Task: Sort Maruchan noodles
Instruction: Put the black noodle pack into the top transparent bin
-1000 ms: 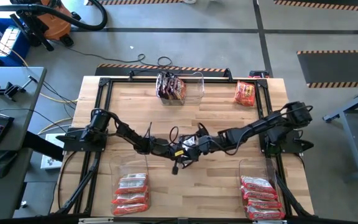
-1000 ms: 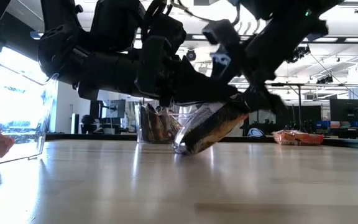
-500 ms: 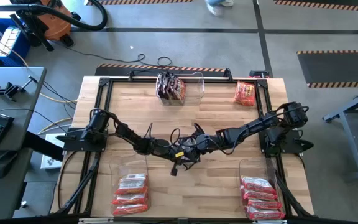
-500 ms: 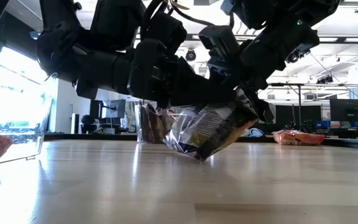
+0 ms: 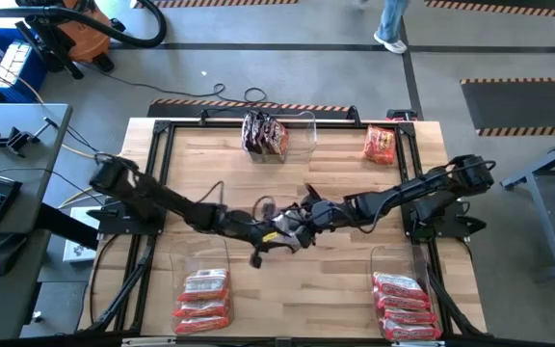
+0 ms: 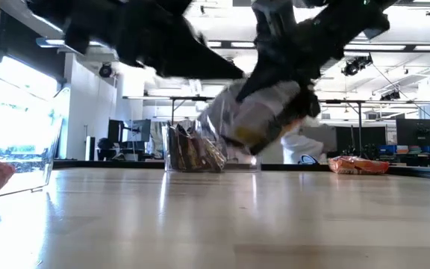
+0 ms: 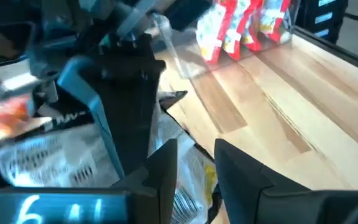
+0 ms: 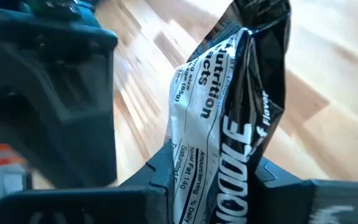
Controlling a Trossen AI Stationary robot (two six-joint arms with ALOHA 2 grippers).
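At frame centre, the dark packet [image 8: 241,118] is handed over: the right gripper [image 8: 213,177] is clamped on it, lifted clear, while the left gripper [image 7: 194,165] is parted and released, so binning remains.

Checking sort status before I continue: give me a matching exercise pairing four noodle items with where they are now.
Items:
1. black-silver noodle packet
2. lone orange noodle packet
3. red-and-white noodle packets
4. stacked dark noodle packets

Places:
A. in the near-left clear bin
B. loose on the table, far right corner
C. gripped by the right end effector, above the table's centre
D. in the far-edge clear bin

Pairs: 1-C, 2-B, 3-A, 4-D
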